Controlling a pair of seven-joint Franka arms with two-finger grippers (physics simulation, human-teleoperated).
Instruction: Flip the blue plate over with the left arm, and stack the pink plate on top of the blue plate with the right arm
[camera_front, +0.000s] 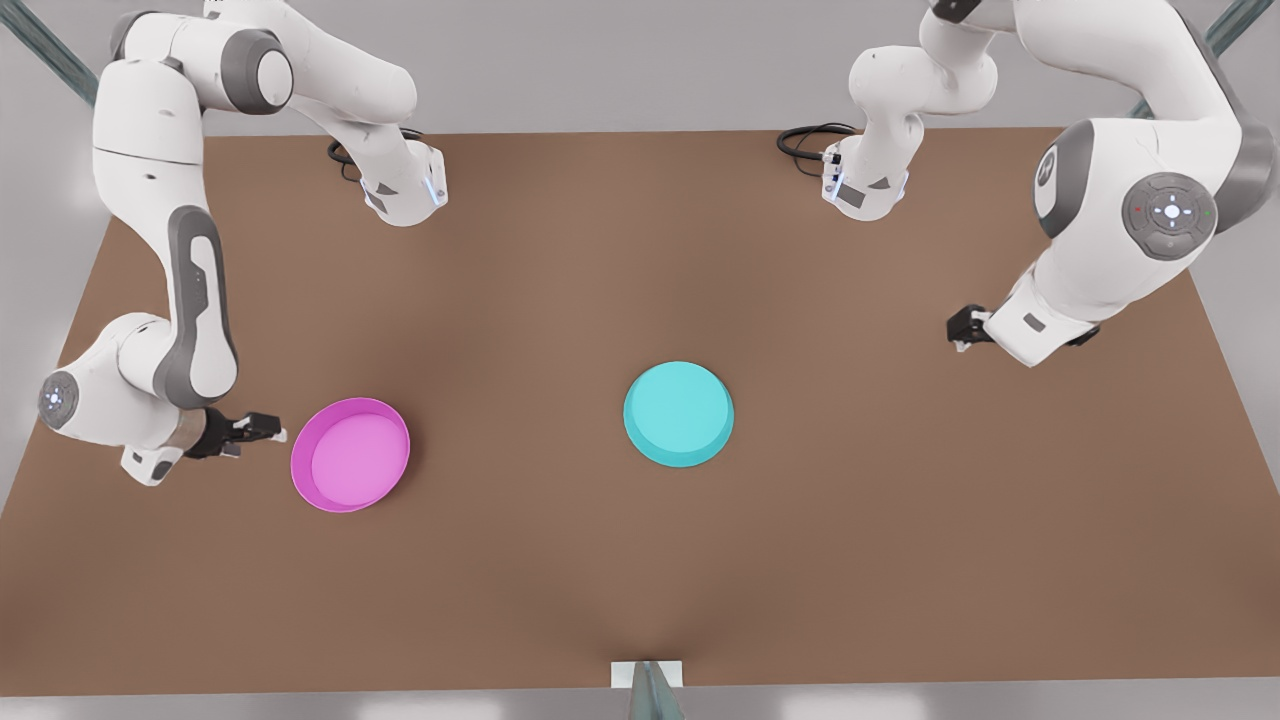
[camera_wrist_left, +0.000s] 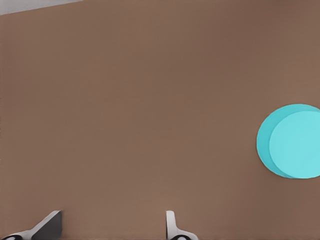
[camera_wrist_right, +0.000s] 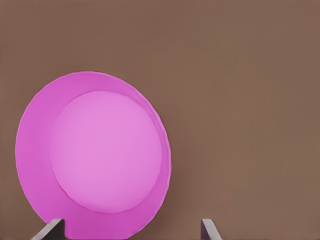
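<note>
- Brown table (camera_front: 640, 560) with two plates on it, well apart from each other.
- Pink plate (camera_front: 350, 454) sits toward the front view's left, right way up, so you can see the lighter pink inside. In the right wrist view the pink plate (camera_wrist_right: 95, 155) is close up, lying flat on the table.
- Blue plate (camera_front: 678, 414) is around the middle of the table, and it looks bottom-up, with the flat base facing the camera. The left wrist view catches the blue plate (camera_wrist_left: 292, 141) off at the edge.
- Right gripper (camera_front: 262, 430) is on the front view's left, just beside the pink plate's rim and not touching it. Its fingers (camera_wrist_right: 52, 229) are spread wide and hold nothing.
- Left gripper (camera_front: 958, 328) hangs at the front view's right, well away from the blue plate. Its fingers (camera_wrist_left: 47, 225) are also wide apart, with only bare table between them.
- No brand names, labels or readable writing on the plates or the table. The arm joints only have small round button pads and lights, no text I can make out.
</note>
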